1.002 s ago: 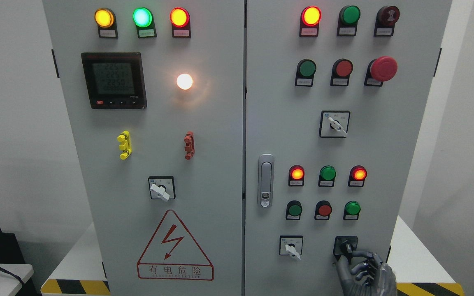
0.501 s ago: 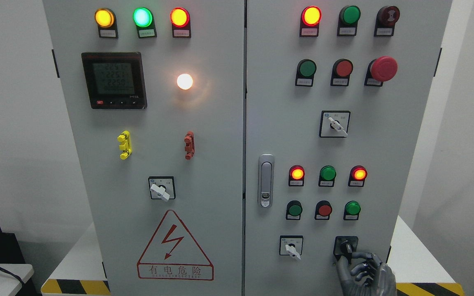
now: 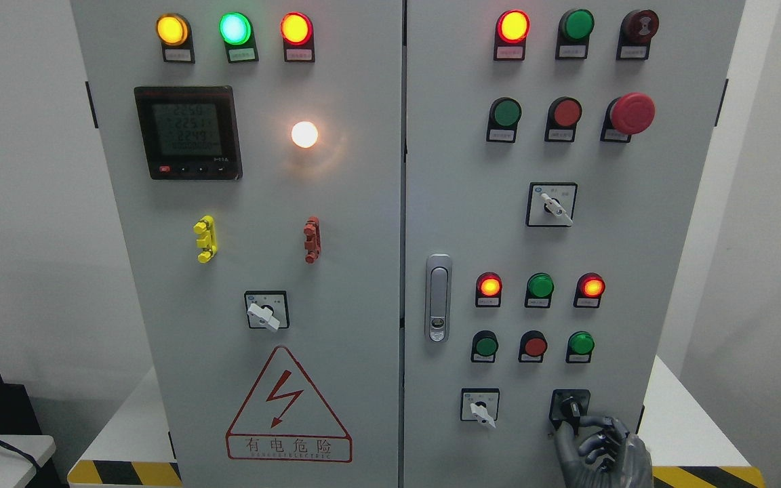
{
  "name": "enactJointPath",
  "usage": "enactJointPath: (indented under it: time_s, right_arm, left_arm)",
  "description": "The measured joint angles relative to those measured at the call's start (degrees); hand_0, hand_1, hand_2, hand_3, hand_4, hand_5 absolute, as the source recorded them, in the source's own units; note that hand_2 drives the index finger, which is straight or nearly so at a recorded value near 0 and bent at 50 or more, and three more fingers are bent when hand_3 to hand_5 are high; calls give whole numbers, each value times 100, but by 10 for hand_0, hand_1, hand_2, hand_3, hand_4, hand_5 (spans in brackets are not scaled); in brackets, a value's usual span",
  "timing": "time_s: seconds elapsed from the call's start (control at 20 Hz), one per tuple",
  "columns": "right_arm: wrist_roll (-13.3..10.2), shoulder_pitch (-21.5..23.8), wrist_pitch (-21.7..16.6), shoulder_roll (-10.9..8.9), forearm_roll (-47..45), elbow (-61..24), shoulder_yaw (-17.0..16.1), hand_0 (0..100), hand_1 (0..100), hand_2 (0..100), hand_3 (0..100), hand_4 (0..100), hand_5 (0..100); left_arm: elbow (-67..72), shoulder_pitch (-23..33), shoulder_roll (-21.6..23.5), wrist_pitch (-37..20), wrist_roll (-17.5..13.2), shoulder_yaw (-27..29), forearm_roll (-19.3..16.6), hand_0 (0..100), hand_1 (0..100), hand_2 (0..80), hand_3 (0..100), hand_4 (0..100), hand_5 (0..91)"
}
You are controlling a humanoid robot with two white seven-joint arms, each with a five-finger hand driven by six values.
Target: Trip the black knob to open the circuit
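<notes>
Head view: grey control cabinet (image 3: pixel 431 203) fills most of the frame; its right-hand door edge runs down just right of the work area, with bare wall and white tabletop (image 3: pixel 685 413) beyond, so free room lies to the right and below. Black knob (image 3: pixel 572 409) sits in a black square plate at the lower right of the right door, right of the white selector switch (image 3: pixel 479 409) and below the green pushbutton (image 3: pixel 580 344). Knob's long axis runs near-vertical, top leaning slightly left. Right hand (image 3: pixel 601 447) enters at bottom right; fingers (image 3: pixel 590 421) curled, index and thumb pinching the knob's lower end. Left hand not visible.
</notes>
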Motion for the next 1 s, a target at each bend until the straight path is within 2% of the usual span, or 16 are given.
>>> enactJointPath:
  time_s: [1.0]
  right_arm:
    - [1,-7,0,7,-36,9,0,519,731,559,887,922,967]
  left_arm:
    - [0,0,1,0,0,0,0,120,389,0,0,0,0]
